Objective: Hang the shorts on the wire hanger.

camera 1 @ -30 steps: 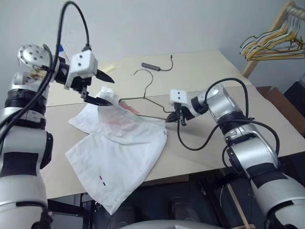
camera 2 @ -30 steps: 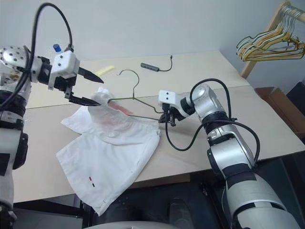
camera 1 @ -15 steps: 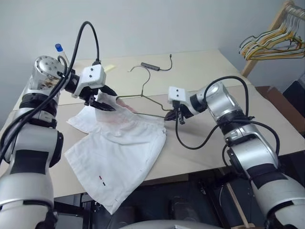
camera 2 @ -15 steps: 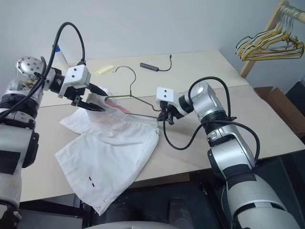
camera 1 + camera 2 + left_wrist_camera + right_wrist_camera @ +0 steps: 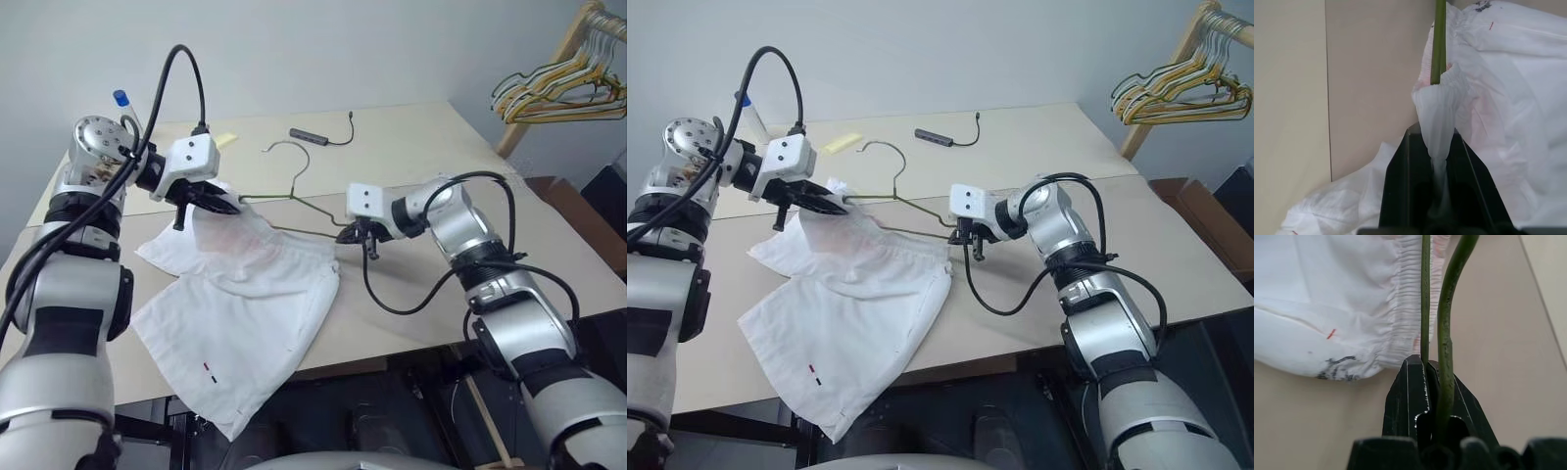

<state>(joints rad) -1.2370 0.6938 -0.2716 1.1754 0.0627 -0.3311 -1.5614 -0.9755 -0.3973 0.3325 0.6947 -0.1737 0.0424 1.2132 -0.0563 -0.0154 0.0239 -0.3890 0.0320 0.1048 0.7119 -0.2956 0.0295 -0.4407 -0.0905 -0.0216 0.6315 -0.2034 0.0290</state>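
The left end effector [image 5: 217, 203] was spread wide a second ago, hovering over the bunched waistband corner; now its fingers [image 5: 1400, 191] are pressed together on a pinch of that white cloth, right where the hanger [image 5: 294, 201] wire runs into the fabric. It has come down slightly to do so.

The right end effector [image 5: 355, 233] has not shifted place. It stays clamped on the hanger's near corner, where two runs of the wire pass between its fingers [image 5: 1410, 396], holding that end just beside the other waistband corner.

The shorts [image 5: 245, 313] lie spread on the desk [image 5: 421, 147] toward its near edge, one leg hanging over that edge. The waistband end faces the far edge, and the hanger reaches across it with the hook pointing toward the far edge.

With cloth gripped on one side and wire on the other, the robot looks ready to work the waistband along the hanger. The shorts are not hung yet; most of the cloth sits flat on the desk.
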